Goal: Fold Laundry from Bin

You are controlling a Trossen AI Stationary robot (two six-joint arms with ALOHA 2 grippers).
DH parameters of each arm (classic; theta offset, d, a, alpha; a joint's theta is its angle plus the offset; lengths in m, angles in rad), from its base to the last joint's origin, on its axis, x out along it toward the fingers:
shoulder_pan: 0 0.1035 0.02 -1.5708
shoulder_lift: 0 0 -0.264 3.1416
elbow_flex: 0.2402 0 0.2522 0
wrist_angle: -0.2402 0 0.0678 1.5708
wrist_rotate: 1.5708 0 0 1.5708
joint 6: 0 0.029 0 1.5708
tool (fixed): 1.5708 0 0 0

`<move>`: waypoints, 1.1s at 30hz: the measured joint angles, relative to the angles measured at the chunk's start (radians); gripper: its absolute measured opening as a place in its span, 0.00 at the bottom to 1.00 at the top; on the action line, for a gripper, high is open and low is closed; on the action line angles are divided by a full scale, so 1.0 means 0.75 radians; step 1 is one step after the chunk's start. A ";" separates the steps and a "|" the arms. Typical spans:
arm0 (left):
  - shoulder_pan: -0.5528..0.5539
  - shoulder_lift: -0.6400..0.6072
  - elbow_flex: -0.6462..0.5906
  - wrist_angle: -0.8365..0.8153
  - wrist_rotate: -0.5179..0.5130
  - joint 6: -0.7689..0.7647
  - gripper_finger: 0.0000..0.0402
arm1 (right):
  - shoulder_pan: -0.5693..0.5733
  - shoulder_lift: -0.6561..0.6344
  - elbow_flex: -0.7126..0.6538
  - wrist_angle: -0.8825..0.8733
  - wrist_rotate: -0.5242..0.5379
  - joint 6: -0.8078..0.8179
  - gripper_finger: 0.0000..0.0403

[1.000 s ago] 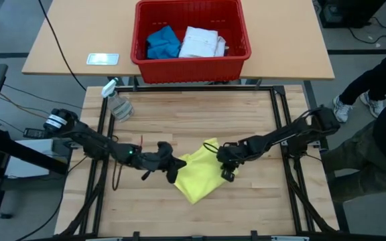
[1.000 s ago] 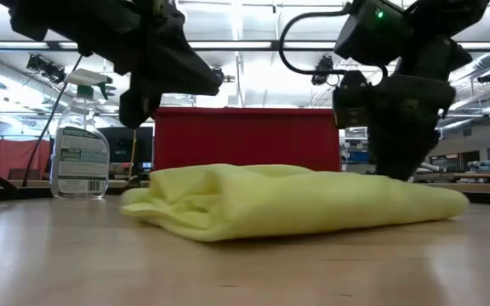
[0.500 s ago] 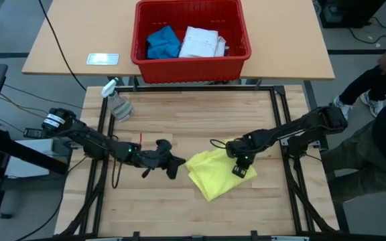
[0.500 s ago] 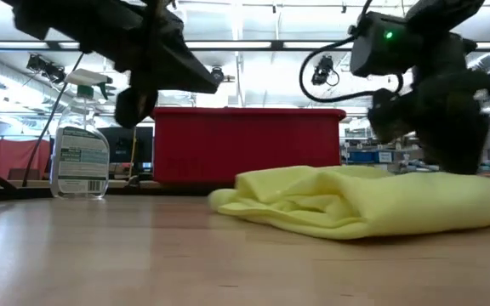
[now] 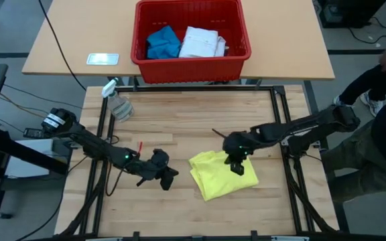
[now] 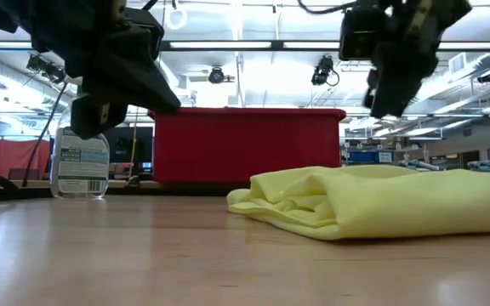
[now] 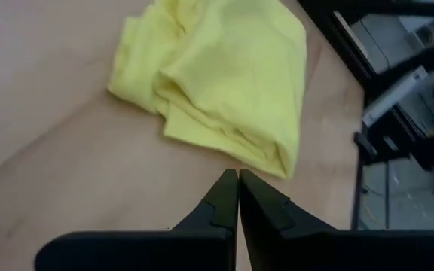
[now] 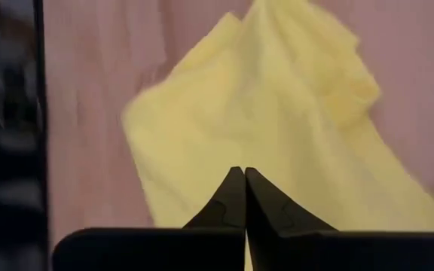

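- Both arms are dark, slim and jointed, with black cables along them.
- The left gripper [image 7: 237, 197] and right gripper [image 8: 244, 197] have matte black, wedge-shaped fingers tapering to points.

one yellow t-shirt [image 5: 221, 175], one red bin [image 5: 191, 69], one spray bottle [image 5: 118, 102].

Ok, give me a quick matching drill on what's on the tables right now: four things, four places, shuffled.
Things:
1. yellow T-shirt
2. blue piece
3. spray bottle
4. left gripper

Places:
A. inside the red bin, beside the white shirt
B. far left corner of the work table
C. bunched on the work table, under the right gripper
D. over bare wood, left of the T-shirt

Pairs: 1-C, 2-A, 3-B, 4-D
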 joint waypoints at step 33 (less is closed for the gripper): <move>-0.110 -0.001 0.000 -0.147 0.014 -0.198 0.04 | -0.022 0.107 0.154 -0.427 0.120 0.401 0.01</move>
